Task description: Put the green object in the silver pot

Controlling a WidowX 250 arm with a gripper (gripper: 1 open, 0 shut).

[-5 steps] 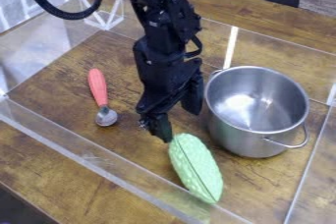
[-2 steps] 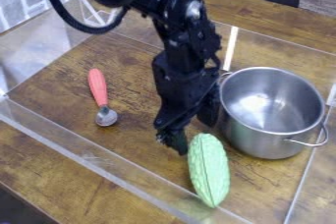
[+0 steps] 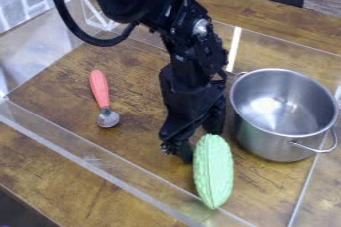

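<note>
Now the hand (image 3: 182, 143), fingers apart, sits low beside the green pod (image 3: 212, 169); straddle its middle before closing, silver pot (image 3: 282, 113) just beyond.

My arm reached down steeply from the upper left, and the gripper (image 3: 177, 143) pointed almost straight down near the tabletop, its jaws spread wide.

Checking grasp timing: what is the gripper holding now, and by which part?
Nothing: the gripper is open, low beside the green object's upper end.
</note>
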